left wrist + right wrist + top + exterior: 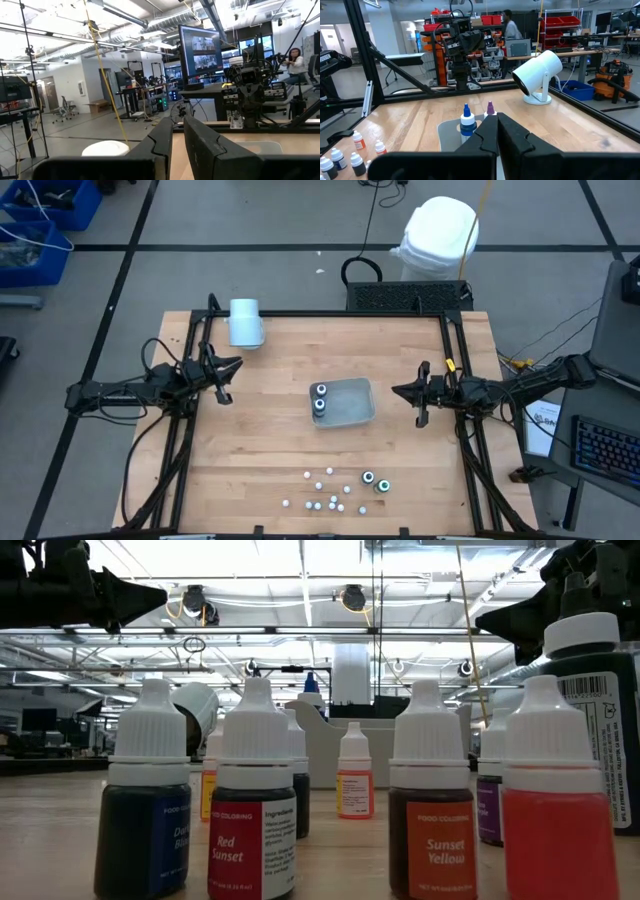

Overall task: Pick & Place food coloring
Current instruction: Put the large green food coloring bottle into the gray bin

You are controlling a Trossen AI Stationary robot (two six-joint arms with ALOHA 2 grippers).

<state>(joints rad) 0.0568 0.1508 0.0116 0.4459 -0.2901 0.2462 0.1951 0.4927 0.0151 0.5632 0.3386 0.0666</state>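
The food coloring is in two groups. Two dark bottles (320, 397) stand upright in the translucent tray (352, 412) at mid-table; the right wrist view shows their blue and purple tips (466, 120). Two more dark bottles (375, 481) and several small white-capped ones (322, 490) stand loose on the wood near the front edge, filling the low view (255, 810). My left gripper (238, 366) hovers at the table's left, open by a narrow gap (178, 145), with nothing in it. My right gripper (396, 391) hovers right of the tray, shut and empty (498, 131).
A pale blue cylinder (245, 322) on a stand sits at the table's far left corner. The black frame rails (455, 350) run along both sides. Bare wood lies between the tray and the loose bottles. A person (295, 60) sits in the room beyond the table.
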